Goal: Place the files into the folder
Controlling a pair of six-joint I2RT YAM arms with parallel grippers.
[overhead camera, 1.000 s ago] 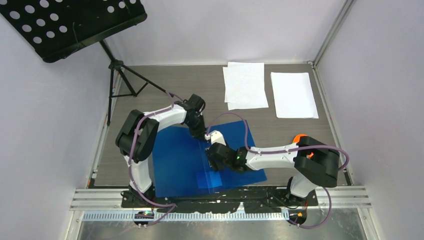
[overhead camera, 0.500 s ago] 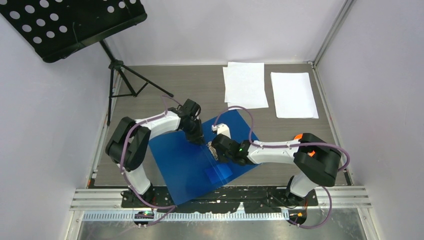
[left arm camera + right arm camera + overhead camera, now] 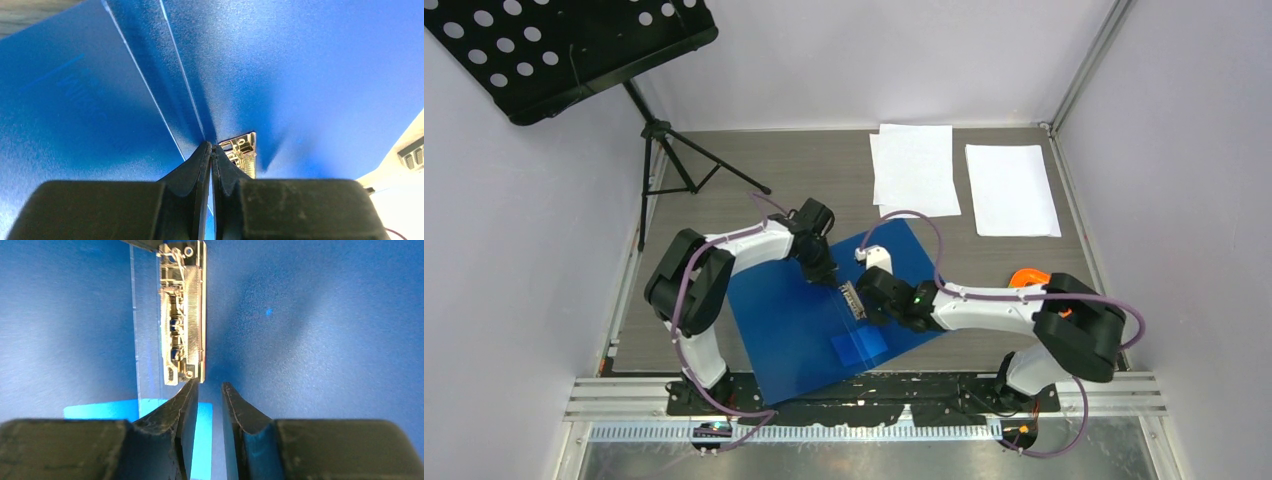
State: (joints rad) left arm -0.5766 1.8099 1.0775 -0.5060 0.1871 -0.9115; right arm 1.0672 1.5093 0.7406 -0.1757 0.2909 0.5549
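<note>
Open at tabletop (image 3: 724, 200) centre: thin blue plastic folder (image 3: 794, 325), slick, floppy. Far right: blank white paper sheets (image 3: 914, 170), limp; pinch at an edge. At crease, left fingers (image 3: 197, 170) pressed together; right fingers (image 3: 186, 405) narrowly apart beside metal clip (image 3: 182, 315).

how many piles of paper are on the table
2: an overlapping pile far centre, a neat pile right of it; sheets underneath may be hidden.

This is a robot lab test cell. Plain white walls (image 3: 874, 60) box in a wood-grain desk (image 3: 814, 170). Two robot arms (image 3: 984, 305) are mounted at its near edge beside aluminium rails (image 3: 1124, 395), and a black perforated stand (image 3: 574, 50) is at the left.
</note>
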